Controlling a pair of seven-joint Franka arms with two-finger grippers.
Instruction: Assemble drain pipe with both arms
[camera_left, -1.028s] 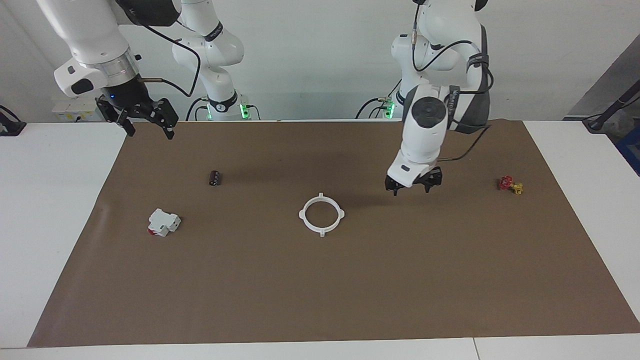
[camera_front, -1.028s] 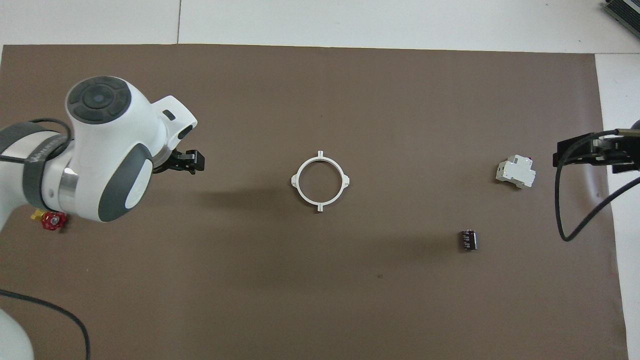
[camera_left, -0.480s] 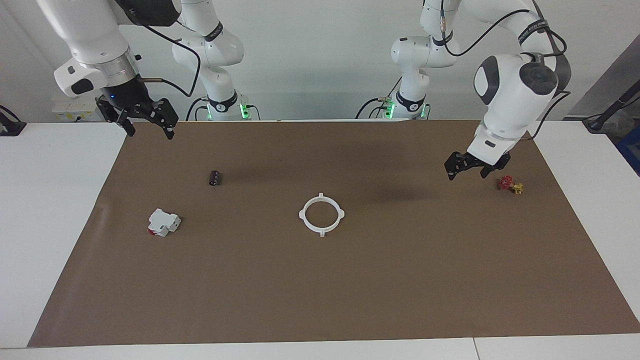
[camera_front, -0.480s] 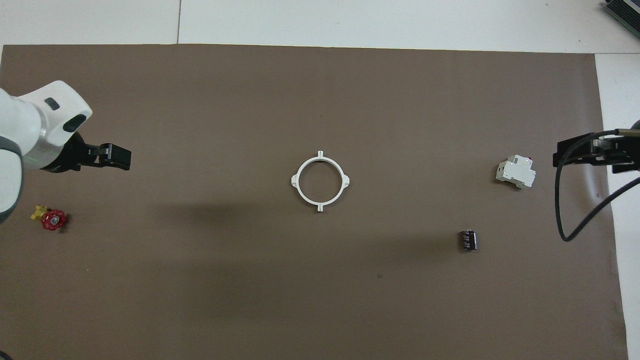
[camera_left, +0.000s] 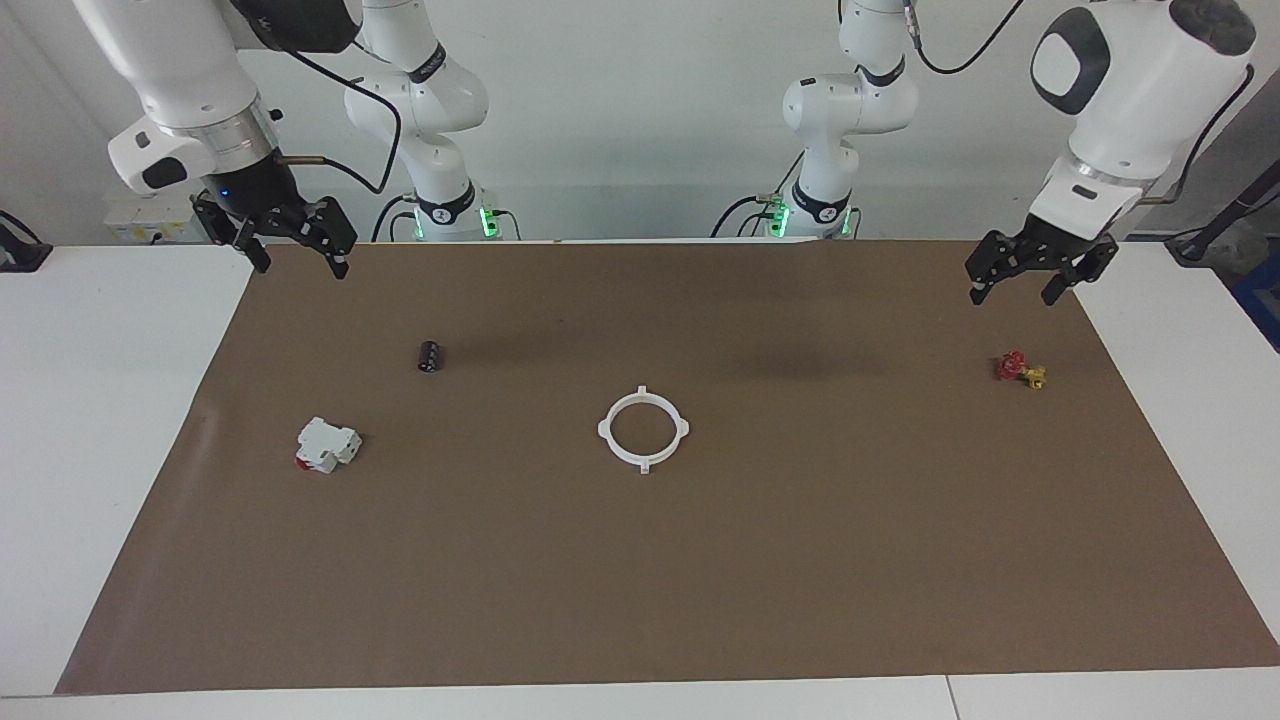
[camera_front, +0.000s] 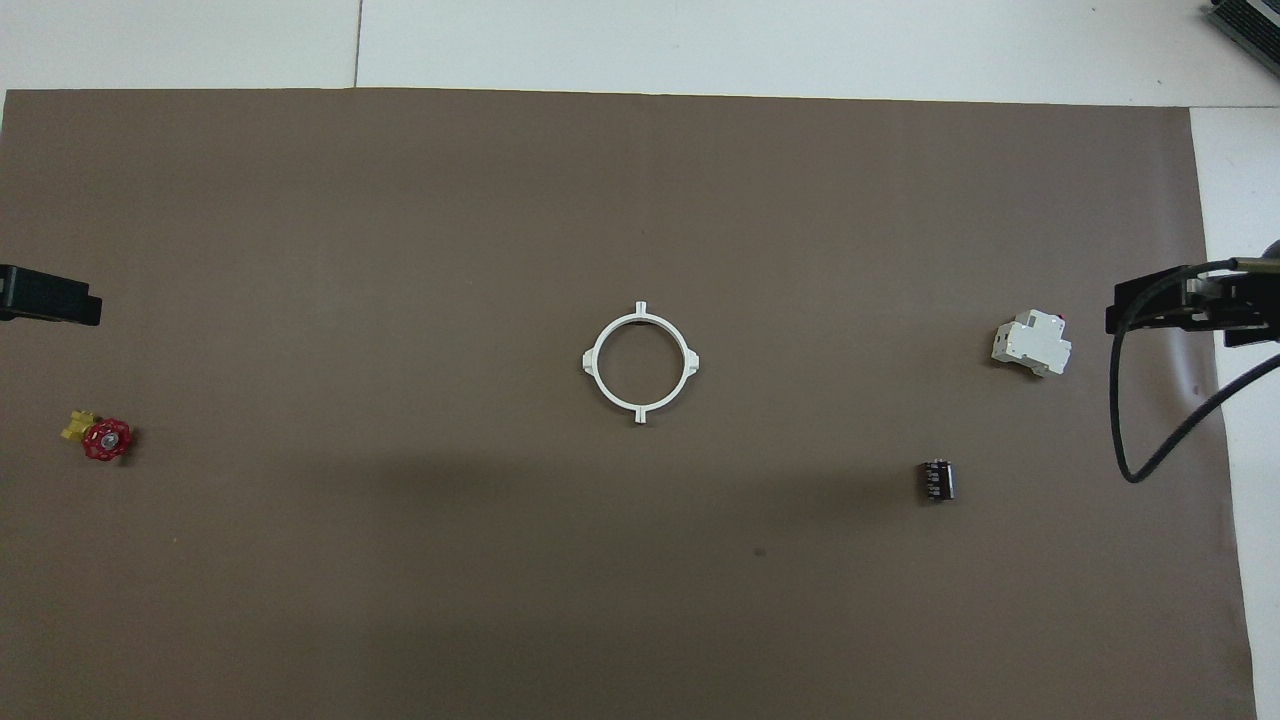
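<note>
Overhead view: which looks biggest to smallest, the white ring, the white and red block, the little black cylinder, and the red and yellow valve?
1. Thin white plastic ring
2. Blocky white-and-red part
3. Red and yellow valve
4. Small black cylinder

The last two clearly differ in size.

Even, bright indoor light, sharp in both views.

We see soft, faint shadows smeared across the brown mat (camera_left: 800, 560), a mild sheen on the white table (camera_left: 100, 400), green lamps glowing at the arm bases, and no blur or edge warping.
</note>
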